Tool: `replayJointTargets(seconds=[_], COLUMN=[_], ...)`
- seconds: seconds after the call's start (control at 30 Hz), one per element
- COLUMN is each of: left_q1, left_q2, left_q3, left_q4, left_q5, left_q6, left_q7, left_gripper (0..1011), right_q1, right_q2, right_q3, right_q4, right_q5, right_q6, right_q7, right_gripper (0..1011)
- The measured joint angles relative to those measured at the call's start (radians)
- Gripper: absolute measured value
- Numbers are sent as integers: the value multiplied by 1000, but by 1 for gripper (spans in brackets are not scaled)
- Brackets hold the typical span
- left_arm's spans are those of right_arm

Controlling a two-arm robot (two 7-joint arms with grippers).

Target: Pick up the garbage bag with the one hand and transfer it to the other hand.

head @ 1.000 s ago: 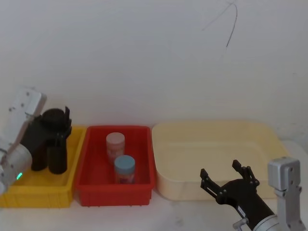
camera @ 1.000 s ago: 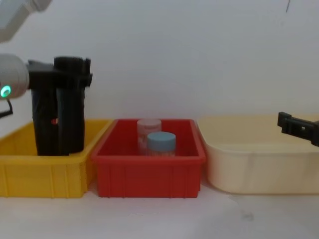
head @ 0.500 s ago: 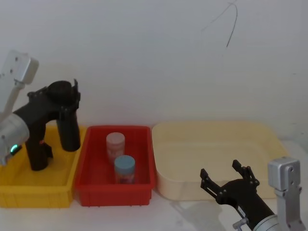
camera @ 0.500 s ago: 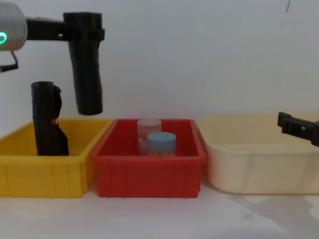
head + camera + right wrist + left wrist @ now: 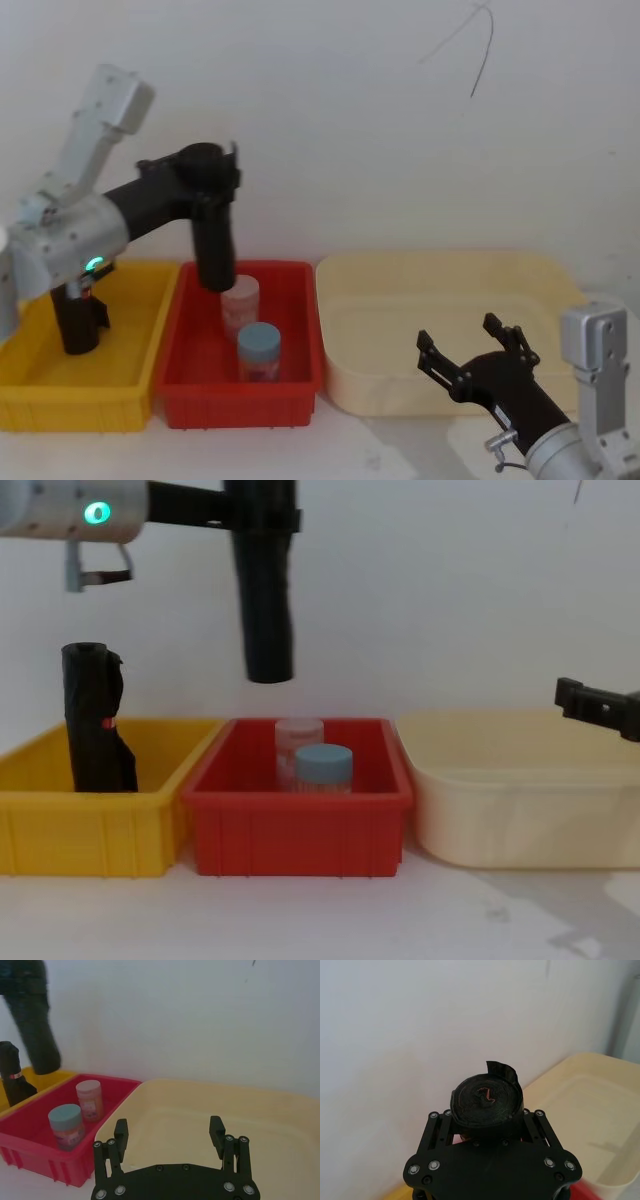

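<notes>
Garbage bag (image 5: pixel 213 255) up in the air, gripped by my left gripper (image 5: pixel 207 178).
My left gripper's jaws are clamped on the bag's top, and the roll hangs upright above the left end of the red bin (image 5: pixel 300 385), clear of the jars (image 5: pixel 259 345) inside (the other black roll (image 5: pixel 75 322) stands in the yellow bin (image 5: pixel 70 410), further left). My right gripper (image 5: pixel 460 338) hovers at the near side of the cream tray (image 5: pixel 345 380), jaws spread wide, empty.
</notes>
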Motion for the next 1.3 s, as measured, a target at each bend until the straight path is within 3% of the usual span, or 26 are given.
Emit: replayJointTargets(seconds=[0.3,0.63,1.3], left_q1=[-80,-117,-121], left_q2=[-58,-90,-109], left_q3=[65,105,154], left_q4=[88,117,73], left_q5=[7,6,-58], left_q6=[-25,-33,18], left_q7=[-50,-82,-165], left_gripper=[524,524,524], right_q1=[40,100,190], right_q2=[11,5,-54], right_q3=[-9,-46,-80], right_q4=[-10,2,92], right_q5=[28,35,12], right_q6=[78,142,149], right_q7=[55,104,125], right_gripper=[1000,1000,1000])
